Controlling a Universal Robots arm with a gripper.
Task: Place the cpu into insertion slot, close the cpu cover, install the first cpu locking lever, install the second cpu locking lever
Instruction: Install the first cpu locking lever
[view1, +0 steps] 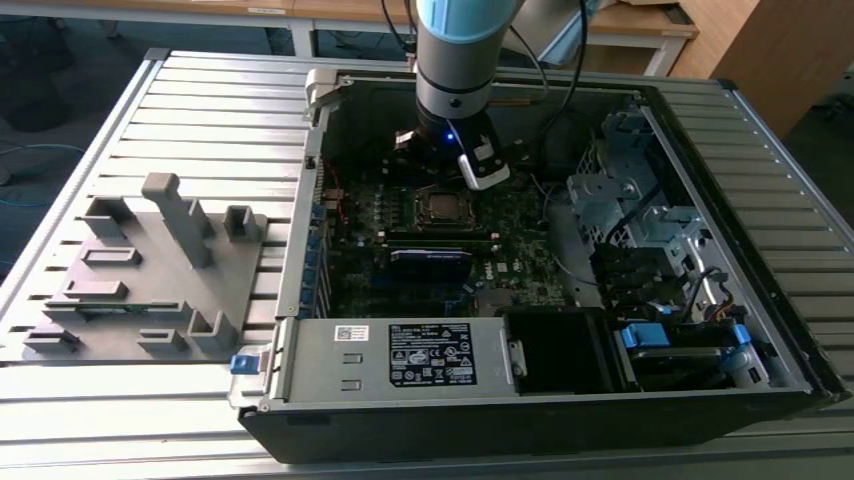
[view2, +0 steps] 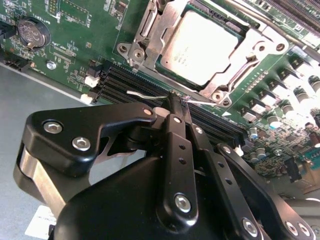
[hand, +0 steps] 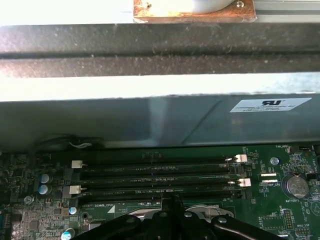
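Inside the open case (view1: 534, 425), which lies on the slatted surface (view1: 200, 110), the arm (view1: 461, 60) reaches straight down over the green board (view1: 360, 280). Its tool (view2: 176, 100) hangs just above the board, on the side of the slot (view1: 438, 205) where the memory slots (view2: 125, 80) run.

In the second wrist view the cpu (view2: 200, 45) sits flat in the slot, dull grey top up. The cover (view2: 247, 50) lies down around it, its window framing the chip.

The tool is narrow: its two black fingers (view2: 175, 150) are drawn together with no gap that I can see. Right at their tips runs a thin silvery wire lever (view2: 145, 93), lying between the slot's edge and the memory slots. It touches or all but touches the tips, and I cannot tell whether the fingers pinch it. Another thin rod (view2: 265, 22) runs along the side of the cover away from the tool. A coin battery (view2: 31, 32) sits on the board well apart from the slot.

In the first wrist view the fingertips point toward the memory slots, with the case's grey wall beyond them. On the exterior view's left, beside the case, a grey fixture (view1: 134, 270) with upright pegs rests on the surface.
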